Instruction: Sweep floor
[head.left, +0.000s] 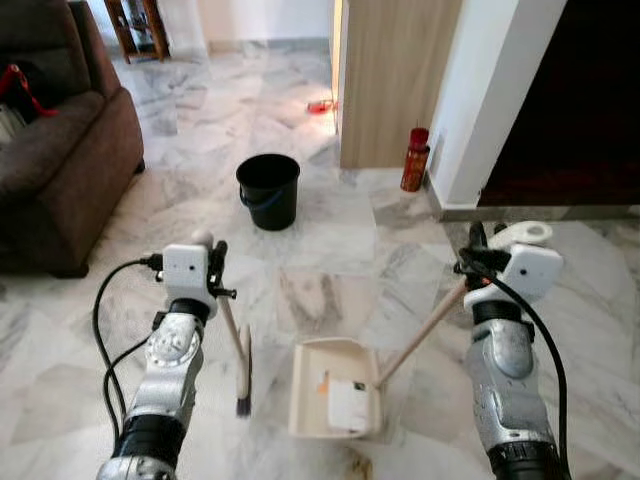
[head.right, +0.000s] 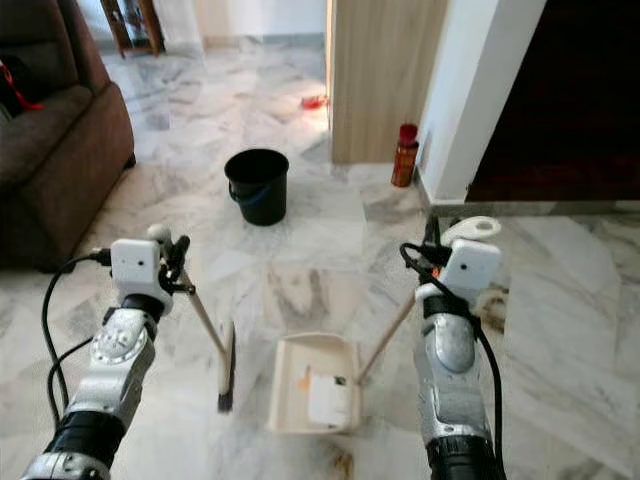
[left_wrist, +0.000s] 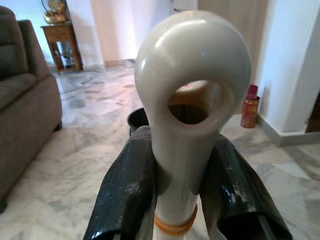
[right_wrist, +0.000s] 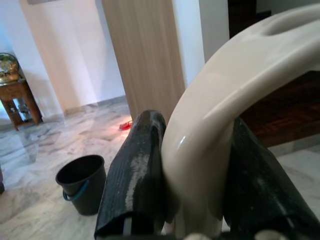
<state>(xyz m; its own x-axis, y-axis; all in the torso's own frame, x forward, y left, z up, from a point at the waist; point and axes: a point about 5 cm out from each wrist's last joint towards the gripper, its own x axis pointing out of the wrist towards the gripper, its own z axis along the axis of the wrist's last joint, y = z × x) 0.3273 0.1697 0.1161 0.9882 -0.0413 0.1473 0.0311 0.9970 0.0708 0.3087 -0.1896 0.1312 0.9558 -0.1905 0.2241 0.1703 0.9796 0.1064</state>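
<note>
Both grippers are clamped on tool handles. Left gripper (left_wrist: 172, 195) has its two black fingers pressed against the pale looped grip of the broom (head.left: 243, 372), whose brush head stands on the marble floor (head.left: 330, 235) just beside the dustpan (head.left: 333, 388), on the robot's left of it. Right gripper (right_wrist: 195, 200) squeezes the cream handle of the dustpan, whose long stick slants down to the tray resting flat on the floor between the two arms.

Inside the dustpan tray lie a white scrap of paper (head.left: 347, 405) and a small orange bit, so some litter looks already gathered. A brownish smear sits on the floor just at the near edge of the tray.

Beyond the dustpan, well apart from it, stands a black bucket (head.left: 268, 189); further on, a red bottle (head.left: 415, 160) stands by the white wall base, and a brown sofa (head.left: 55, 150) lies far to the robot's left of the dustpan.

Judging by this, the step in hand is brushing debris into the tray. Next would be drawing the brush head toward the tray's open mouth while holding the tray steady, then likely carrying it to the bucket
</note>
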